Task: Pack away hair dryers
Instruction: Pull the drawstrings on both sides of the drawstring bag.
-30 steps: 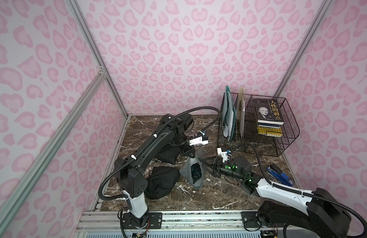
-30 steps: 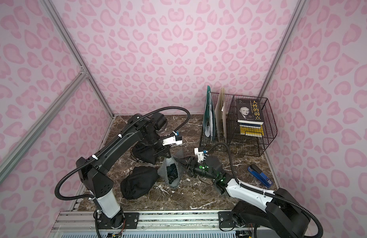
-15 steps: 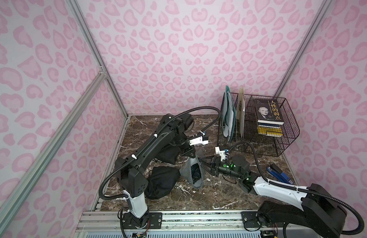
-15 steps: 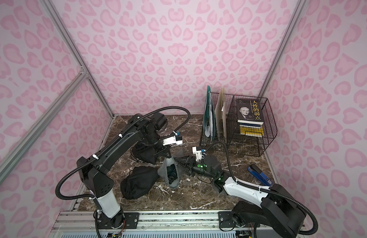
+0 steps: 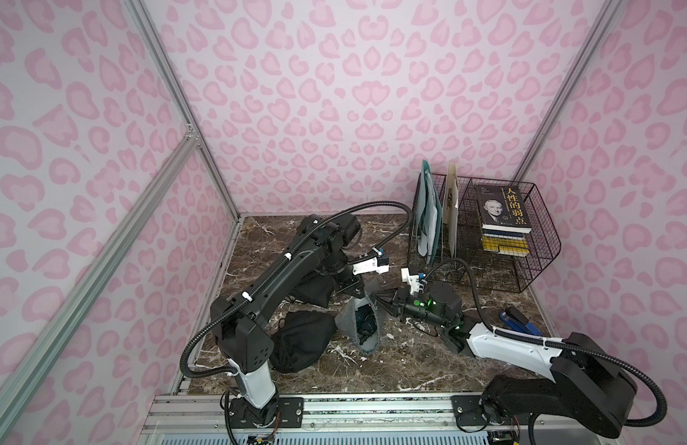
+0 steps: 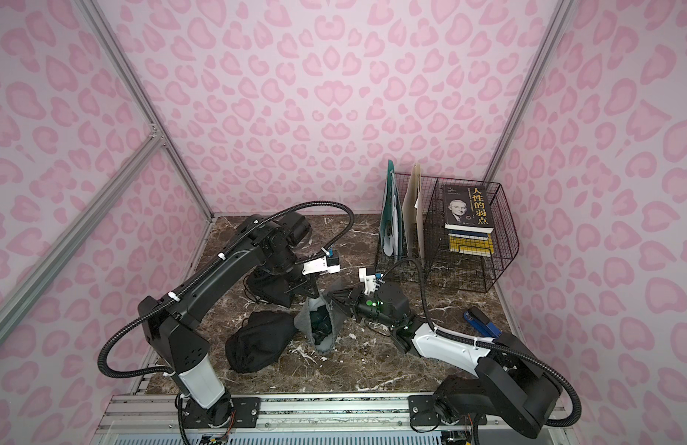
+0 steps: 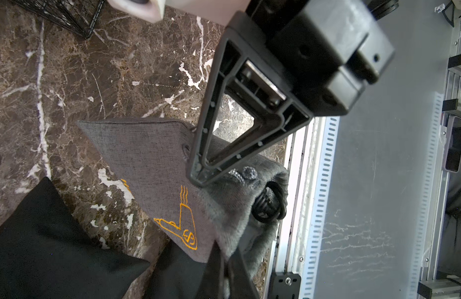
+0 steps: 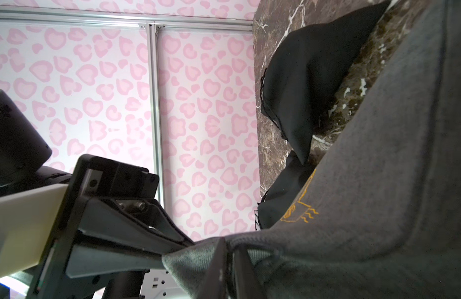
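A grey pouch (image 5: pixel 368 345) with gold print stands open-mouthed on the marble floor in both top views. A dark hair dryer (image 5: pixel 364 324) (image 6: pixel 319 326) lies inside it. Its coiled black cord (image 7: pixel 269 207) shows at the mouth in the left wrist view. My left gripper (image 5: pixel 355 294) (image 7: pixel 224 249) is shut on the far rim of the grey pouch (image 7: pixel 152 160). My right gripper (image 5: pixel 377 299) (image 8: pixel 230 247) is shut on the rim's other side, pinching the grey pouch (image 8: pixel 366 202) fabric. The two grippers nearly meet above the mouth.
A bulging black pouch (image 5: pixel 303 343) lies left of the grey one, and another black pouch (image 5: pixel 311 287) lies under my left arm. A wire basket (image 5: pixel 534 266) with books (image 5: pixel 502 215) and folders (image 5: pixel 428 219) stands back right. A blue tool (image 5: pixel 521 321) lies by the right wall.
My right gripper has moved left to the grey pouch and shut on its rim. The left arm keeps its grip and place.
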`<control>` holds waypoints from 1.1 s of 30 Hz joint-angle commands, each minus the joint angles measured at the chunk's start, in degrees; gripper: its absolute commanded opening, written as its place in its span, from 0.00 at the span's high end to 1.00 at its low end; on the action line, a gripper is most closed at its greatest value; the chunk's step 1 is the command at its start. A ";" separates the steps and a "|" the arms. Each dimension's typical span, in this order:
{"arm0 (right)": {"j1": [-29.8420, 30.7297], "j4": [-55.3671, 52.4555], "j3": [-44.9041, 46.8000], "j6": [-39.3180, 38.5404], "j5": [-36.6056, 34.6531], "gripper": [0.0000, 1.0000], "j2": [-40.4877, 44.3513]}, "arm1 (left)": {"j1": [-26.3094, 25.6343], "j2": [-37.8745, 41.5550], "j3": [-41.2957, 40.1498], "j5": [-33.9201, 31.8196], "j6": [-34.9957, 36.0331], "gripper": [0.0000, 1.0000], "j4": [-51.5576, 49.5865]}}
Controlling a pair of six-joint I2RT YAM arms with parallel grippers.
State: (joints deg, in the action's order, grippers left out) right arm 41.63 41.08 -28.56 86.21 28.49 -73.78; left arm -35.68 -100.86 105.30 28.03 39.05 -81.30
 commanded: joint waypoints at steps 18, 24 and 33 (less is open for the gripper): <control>4.54 -30.20 -9.76 -14.67 -18.11 1.00 12.95 | 0.09 -6.97 12.04 -5.76 8.67 0.99 -1.01; 5.47 -31.35 -9.92 -14.37 -20.16 1.00 13.64 | 0.11 -17.21 24.70 -5.82 10.15 0.98 -4.04; 5.65 -31.83 -9.24 -14.21 -24.47 1.00 15.09 | 1.43 -22.19 26.46 -1.93 8.73 0.89 -4.87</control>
State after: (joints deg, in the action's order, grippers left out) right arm 47.13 8.95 -38.24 72.44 5.56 -58.63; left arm -34.98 -122.74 131.24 25.30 48.16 -86.19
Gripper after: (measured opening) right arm 0.048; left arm 0.099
